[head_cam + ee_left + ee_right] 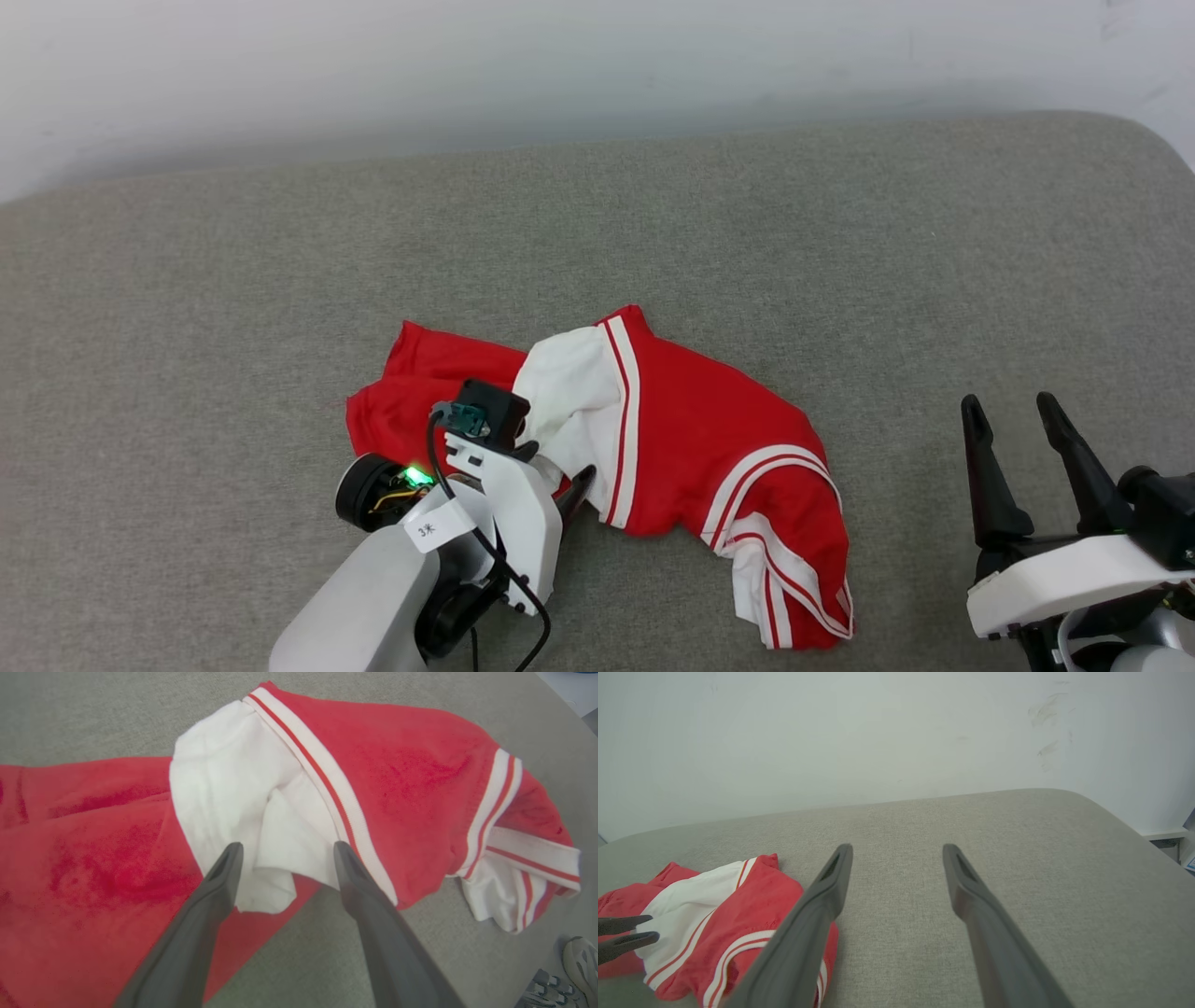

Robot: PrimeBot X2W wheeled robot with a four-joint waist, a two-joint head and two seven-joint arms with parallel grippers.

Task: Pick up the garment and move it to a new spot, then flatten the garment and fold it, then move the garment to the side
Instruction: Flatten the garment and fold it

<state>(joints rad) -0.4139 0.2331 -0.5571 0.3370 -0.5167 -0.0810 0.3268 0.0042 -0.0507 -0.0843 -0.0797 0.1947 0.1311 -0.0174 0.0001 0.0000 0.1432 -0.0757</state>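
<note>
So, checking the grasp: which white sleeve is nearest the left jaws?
The bunched sleeve between them; the other sleeve, striped at its cuff, lies well apart.

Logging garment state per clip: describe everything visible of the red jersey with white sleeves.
The red thin-fabric jersey, with white sleeves and red-and-white striped trim, lies crumpled and unfolded on the grey fabric surface. The left gripper, open, straddles a bunched white sleeve fold; contact unclear.

Bright, even, diffuse light leaves only faint, soft-edged shadows on the grey fabric-covered worktop [840,233]. In the left wrist view the red, white-sleeved thin-fabric jersey [397,765] looks oversaturated and blotchy, the edges bend with wide-angle distortion, and the left tool [288,845] is soft-focused.
</note>
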